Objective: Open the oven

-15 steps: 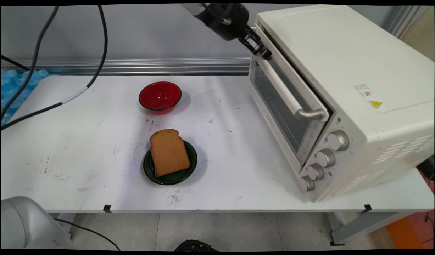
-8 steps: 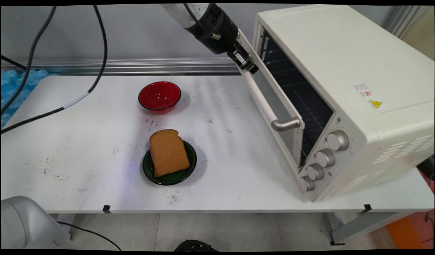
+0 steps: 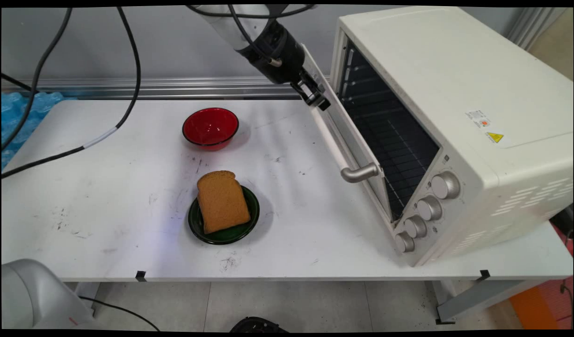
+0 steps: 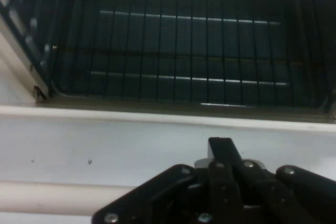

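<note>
My gripper (image 3: 313,96) sat in the frame's upper middle, hooked on the oven door (image 3: 345,135)'s far top edge — whether clamped, I couldn't tell. The door hung partway open; the bread (image 3: 222,200) lay on its green plate (image 3: 252,220), lower centre of the surface (image 3: 104,187).

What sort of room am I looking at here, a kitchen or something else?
Probably a robot test lab staged as a kitchen, not a real one. A cream toaster oven and a brown bread slice sit on a scuffed white table, while black cables hang overhead and a black two-finger gripper meets the oven door.
</note>
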`<state>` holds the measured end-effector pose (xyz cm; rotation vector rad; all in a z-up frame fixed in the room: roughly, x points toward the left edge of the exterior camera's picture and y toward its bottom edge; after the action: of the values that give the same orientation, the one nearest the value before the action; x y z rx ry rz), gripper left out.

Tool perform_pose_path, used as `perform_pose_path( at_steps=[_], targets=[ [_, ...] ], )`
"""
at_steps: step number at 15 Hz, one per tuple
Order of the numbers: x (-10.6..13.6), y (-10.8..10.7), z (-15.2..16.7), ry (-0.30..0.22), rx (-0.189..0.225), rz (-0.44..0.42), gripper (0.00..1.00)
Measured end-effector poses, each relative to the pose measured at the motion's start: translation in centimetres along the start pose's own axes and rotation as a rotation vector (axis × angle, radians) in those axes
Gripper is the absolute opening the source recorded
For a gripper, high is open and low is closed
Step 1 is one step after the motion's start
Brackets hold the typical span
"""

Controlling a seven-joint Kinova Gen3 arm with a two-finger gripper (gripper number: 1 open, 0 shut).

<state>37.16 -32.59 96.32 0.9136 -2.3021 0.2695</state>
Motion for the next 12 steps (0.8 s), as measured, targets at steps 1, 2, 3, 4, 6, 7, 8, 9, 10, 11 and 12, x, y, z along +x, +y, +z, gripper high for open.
perform_pose_path(
  at_steps=[1, 2, 3, 4, 6, 7, 8, 9, 10, 11, 12],
  targets=[
    [-0.2, 0.1, 0.1, -0.003, 0.001, 0.001, 0.00],
    [-0.5, 0.1, 0.2, -0.006, 0.000, 0.003, 0.00],
    [-0.7, 0.1, 0.4, -0.009, -0.001, 0.005, 0.00],
    [-0.9, 0.1, 0.6, -0.011, -0.002, 0.008, 0.00],
    [-1.4, 0.2, 0.9, -0.013, -0.003, 0.014, 0.00],
    [-1.6, 0.2, 1.0, -0.014, -0.005, 0.017, 0.00],
    [-1.8, 0.2, 1.1, -0.015, -0.006, 0.020, 0.00],
    [-2.1, 0.2, 1.3, -0.016, -0.006, 0.023, 0.00],
    [-2.3, 0.2, 1.4, -0.016, -0.006, 0.025, 0.00],
    [-2.6, 0.2, 1.5, -0.017, -0.006, 0.026, 0.00],
    [-2.9, 0.2, 1.7, -0.017, -0.005, 0.027, 0.00]
  ],
)
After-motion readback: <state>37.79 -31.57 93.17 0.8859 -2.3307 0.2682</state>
